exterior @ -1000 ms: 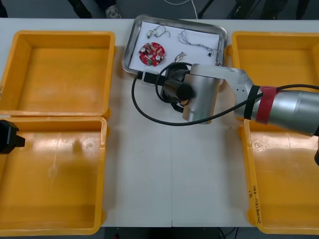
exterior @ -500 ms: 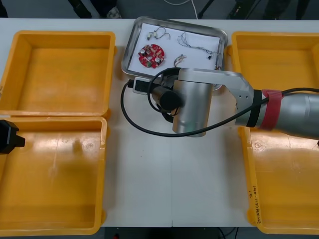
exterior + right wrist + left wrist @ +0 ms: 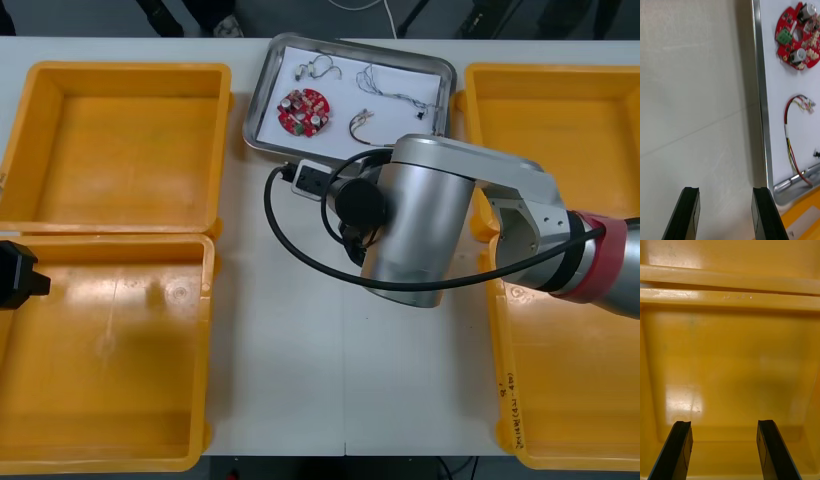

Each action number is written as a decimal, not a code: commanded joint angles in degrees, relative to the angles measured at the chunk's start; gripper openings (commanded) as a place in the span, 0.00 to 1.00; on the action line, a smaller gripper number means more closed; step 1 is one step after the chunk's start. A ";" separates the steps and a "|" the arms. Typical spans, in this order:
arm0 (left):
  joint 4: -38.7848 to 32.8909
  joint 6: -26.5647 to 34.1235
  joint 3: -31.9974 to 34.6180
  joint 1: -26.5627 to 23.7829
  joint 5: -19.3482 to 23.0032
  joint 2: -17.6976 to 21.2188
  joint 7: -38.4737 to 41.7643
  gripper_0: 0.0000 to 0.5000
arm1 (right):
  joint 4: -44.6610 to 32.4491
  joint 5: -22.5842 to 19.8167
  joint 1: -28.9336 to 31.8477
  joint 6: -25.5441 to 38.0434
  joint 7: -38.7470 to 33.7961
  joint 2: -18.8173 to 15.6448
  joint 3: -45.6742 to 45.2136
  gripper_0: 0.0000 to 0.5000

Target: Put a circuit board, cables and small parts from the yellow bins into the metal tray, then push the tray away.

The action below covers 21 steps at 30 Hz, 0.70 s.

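Four yellow bins (image 3: 130,68) flank the metal tray (image 3: 262,95), two to each side of it; the tray lies at the far edge of the table (image 3: 330,380), white inside. Within the tray lie the round red circuit board (image 3: 304,108) toward its left end; the red and yellow cable (image 3: 361,125) beside the board, toward the tray's middle; a thin cable (image 3: 318,67) by its far rim; and a long thin cable (image 3: 392,86) toward its right end. The right arm (image 3: 420,220) reaches across the table on the tray's near side; the right gripper (image 3: 726,189) hangs over bare table just outside the tray's near rim, its fingers (image 3: 762,210) apart with nothing between them; one finger is just beside that rim, and whether it touches I cannot tell. The left gripper (image 3: 724,423) waits well apart from the tray, over the nearer of the two bins on the tray's left, jaws spread and empty.
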 commanded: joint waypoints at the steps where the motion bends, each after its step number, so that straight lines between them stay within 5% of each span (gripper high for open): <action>1: -1.59 0.31 1.85 1.27 0.40 2.31 -4.69 1.00 | -7.37 -0.53 3.60 7.90 -0.66 -1.41 -6.70 0.80; 9: -1.59 0.31 1.85 1.27 0.40 2.31 -4.69 1.00 | -18.89 -7.38 10.72 23.50 -2.07 -2.03 -21.29 0.80; 21: -1.59 0.31 1.85 1.27 0.40 2.31 -4.69 1.00 | -29.87 -17.14 23.29 23.50 -12.70 -7.22 -41.24 0.80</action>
